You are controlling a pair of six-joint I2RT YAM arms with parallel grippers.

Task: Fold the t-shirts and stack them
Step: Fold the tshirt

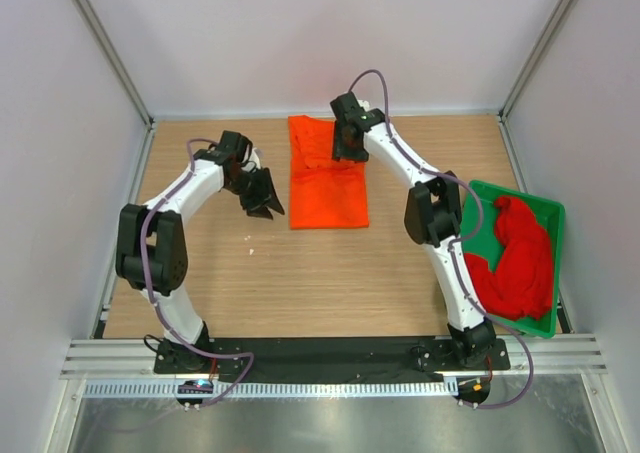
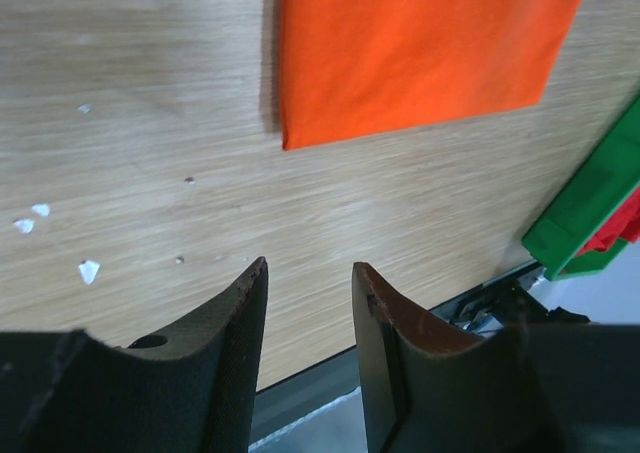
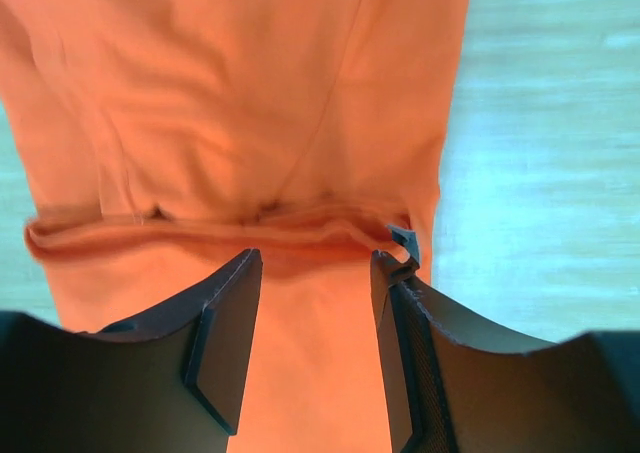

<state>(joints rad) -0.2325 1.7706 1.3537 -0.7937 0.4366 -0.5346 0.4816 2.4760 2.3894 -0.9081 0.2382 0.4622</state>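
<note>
The left gripper (image 1: 266,205) hangs over bare table (image 1: 300,273) with its two fingers parted and nothing between them. Seen from its own camera (image 2: 310,273), the orange shirt (image 2: 420,43) lies flat ahead of the fingertips and a little to one side, its near corner well apart from them, and a few white flecks (image 2: 89,270) dot the wood on the other side. The right gripper (image 1: 348,151) is over the far half of the orange shirt (image 1: 325,198). Its fingers are also spread with no cloth pinched between them (image 3: 315,258). Orange fabric (image 3: 250,93) fills the gap and the space under both fingers, and a bunched crosswise ridge runs just past the tips. Whether the tips touch the cloth I cannot tell. The red shirt (image 1: 520,258) lies crumpled in the green tray (image 1: 500,189), far from both pairs of fingers, beside the right arm's base.
</note>
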